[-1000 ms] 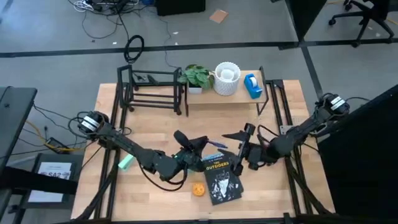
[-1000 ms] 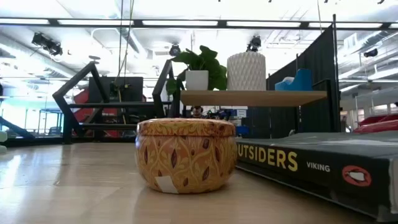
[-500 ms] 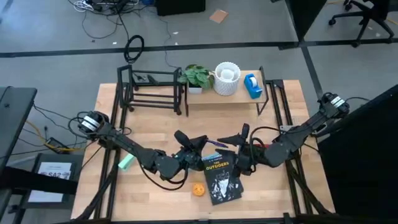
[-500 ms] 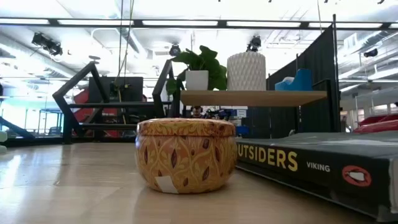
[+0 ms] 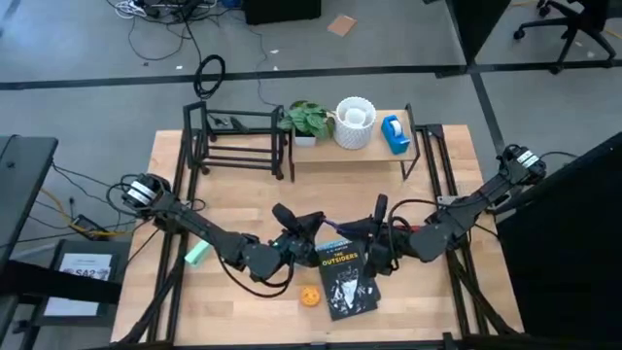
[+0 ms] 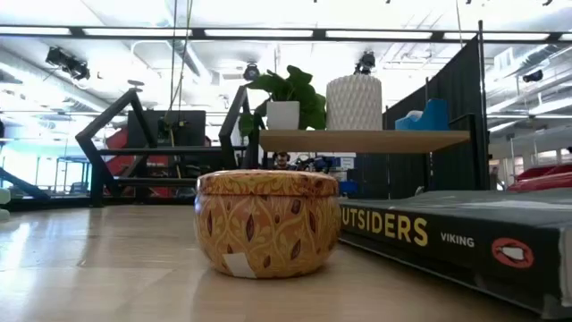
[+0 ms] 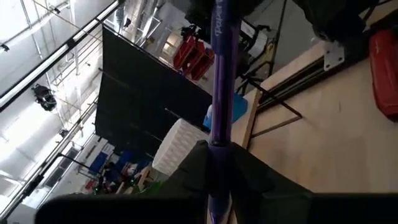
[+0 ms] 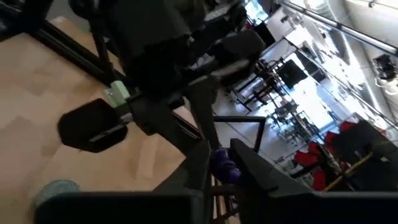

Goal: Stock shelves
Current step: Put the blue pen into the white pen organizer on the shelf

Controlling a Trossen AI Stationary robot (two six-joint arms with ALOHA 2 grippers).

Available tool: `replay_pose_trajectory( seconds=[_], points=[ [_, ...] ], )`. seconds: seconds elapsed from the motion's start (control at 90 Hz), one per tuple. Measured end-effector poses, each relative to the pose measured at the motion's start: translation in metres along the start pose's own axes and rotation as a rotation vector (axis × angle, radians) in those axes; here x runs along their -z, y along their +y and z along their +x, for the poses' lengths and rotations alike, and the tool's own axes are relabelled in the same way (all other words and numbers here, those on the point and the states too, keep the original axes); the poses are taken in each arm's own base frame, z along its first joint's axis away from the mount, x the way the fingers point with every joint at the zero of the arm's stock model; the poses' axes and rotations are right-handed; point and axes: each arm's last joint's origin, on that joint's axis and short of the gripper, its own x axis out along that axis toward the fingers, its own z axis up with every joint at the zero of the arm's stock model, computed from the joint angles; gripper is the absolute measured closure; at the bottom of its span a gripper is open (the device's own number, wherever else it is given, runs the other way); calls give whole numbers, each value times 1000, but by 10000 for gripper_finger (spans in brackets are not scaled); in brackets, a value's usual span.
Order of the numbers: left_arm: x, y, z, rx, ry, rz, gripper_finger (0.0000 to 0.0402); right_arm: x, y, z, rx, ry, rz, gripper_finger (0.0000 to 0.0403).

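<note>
A purple pen (image 5: 342, 229) hangs level above the table's middle, between my two grippers. My left gripper (image 5: 313, 233) is shut on its left end, and my right gripper (image 5: 372, 229) is shut on its right end. The shelves stand at the far edge: a wooden plank stand (image 5: 335, 148) on black legs, which carries a plant, a white vase and a blue item, and a black rod rack (image 5: 238, 138) to its left. Neither gripper shows in the low view. My left gripper pinches the pen's barrel (image 7: 217, 163) between its two fingers (image 7: 186, 171), coming level from the table's left and lying along the pen. The pen sticks out ahead of the fingers, clear of the table. My right gripper pinches the pen's other end (image 8: 222, 167) between its two fingers (image 8: 200, 163), coming level from the table's right. The pen is clear of the table.
A dark book (image 5: 348, 282) lies flat on the table below the grippers. Beside it stands an orange patterned tin (image 5: 310, 297), which fills the low view's middle (image 6: 266, 222). A green object (image 5: 197, 255) lies at the left. Bare tabletop (image 5: 248, 194) stretches before the shelves.
My right gripper has moved a little toward the table's left, onto the pen's free end, and its fingers have gone from open to shut on it. My left gripper and the pen have stayed where they were.
</note>
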Motion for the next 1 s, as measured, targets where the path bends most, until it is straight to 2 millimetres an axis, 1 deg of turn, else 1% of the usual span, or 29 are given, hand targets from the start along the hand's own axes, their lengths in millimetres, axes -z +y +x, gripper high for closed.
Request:
replay_pose_trajectory(
  seconds=[0.133,0.222,0.322,0.389,0.444,0.556,0.667,0.767,0.867,0.944,1.0],
  points=[
    [0,0,0,-2,-1,-7,375,0,0,0,0,-2,1,392],
    [-1,1,0,-4,-1,-12,360,-1,-1,0,21,4,11,397],
    [-2,5,-3,-7,-4,2,327,-4,-6,0,66,28,22,398],
    [-3,7,-6,-12,-4,16,298,-6,-14,1,94,36,38,399],
    [-5,8,-10,-14,-6,36,274,-8,-24,2,140,54,57,399],
    [-6,7,-15,-30,13,49,233,-11,-51,6,261,106,115,399],
    [-6,7,-18,-48,41,44,208,-8,-82,13,405,189,162,400],
    [-6,7,-21,-56,55,46,199,-1,-120,20,561,277,216,400],
    [-7,7,-24,-59,61,45,198,8,-158,26,676,334,288,400],
    [-7,6,-25,-57,60,48,198,18,-187,25,699,362,373,400],
    [-7,6,-25,-59,62,46,198,27,-207,20,655,373,486,400]
  ],
)
